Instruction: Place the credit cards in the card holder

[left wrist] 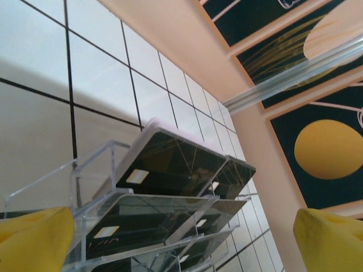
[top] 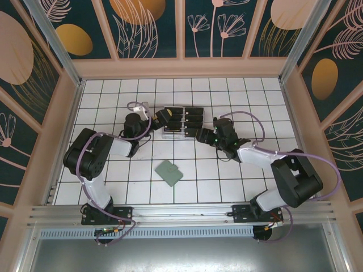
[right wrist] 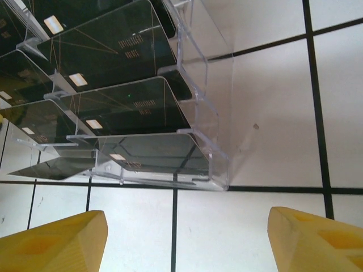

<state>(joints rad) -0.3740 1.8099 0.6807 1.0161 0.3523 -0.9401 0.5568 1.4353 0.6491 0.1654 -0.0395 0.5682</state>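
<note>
Yellow fingers [left wrist: 34, 241] of the left gripper [left wrist: 181, 243] frame the clear rack [left wrist: 91, 187] at close range. Its jaws are wide apart and empty. The right gripper [right wrist: 187, 243] faces the same rack from the other side, jaws likewise apart with nothing in them.

The cards [right wrist: 122, 105] sit in the rack's stepped slots, leaning back in two columns. At least six can be counted; overlap and glare in the plastic hide the exact number. There is one rack and one holder [top: 169, 173]. The holder lies flat near the middle of the counter [top: 255, 96], well apart from the rack.

Each card looks thin, stiff, light and glossy, so it is likely to slip. The free upper edge standing clear of a slot seems the best place to pinch, across both faces, before drawing the card out along the slot. The rack looks light enough to shift if a card drags. The holder will probably slide too unless the other arm steadies it.
</note>
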